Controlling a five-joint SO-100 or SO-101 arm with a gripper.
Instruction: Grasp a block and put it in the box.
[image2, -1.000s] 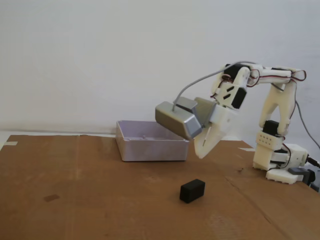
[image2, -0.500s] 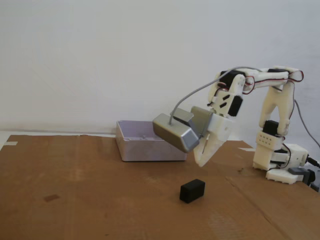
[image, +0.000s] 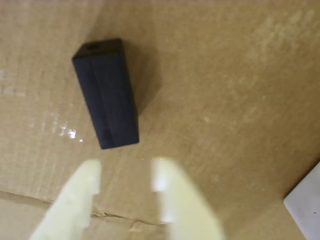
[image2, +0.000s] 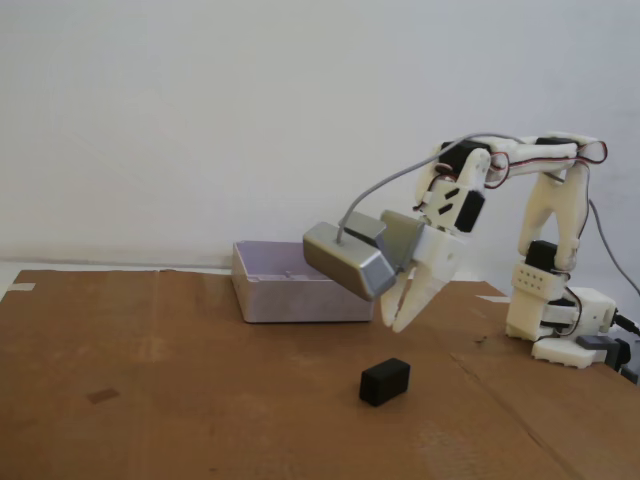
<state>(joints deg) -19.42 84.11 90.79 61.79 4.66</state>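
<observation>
The small black block (image2: 385, 381) lies on the brown cardboard, in front of the arm. In the wrist view the block (image: 106, 93) sits just beyond my fingertips, slightly left of centre. My gripper (image2: 392, 322) hangs above and a little behind the block, pointing down, its pale fingers parted with nothing between them. The wrist view shows the same gap at the gripper (image: 126, 176). Further back on the cardboard stands the pale grey-lilac box (image2: 285, 291), partly hidden by the silver camera module (image2: 345, 262) on my wrist.
The arm's white base (image2: 560, 320) stands at the right edge of the cardboard (image2: 180, 400). A grey cable arcs from the camera module up to the arm. A white corner (image: 306, 205) shows at the lower right of the wrist view.
The gripper has swung slightly left and down toward the block, and its fingers have parted from shut to open. Block and box have not moved.
</observation>
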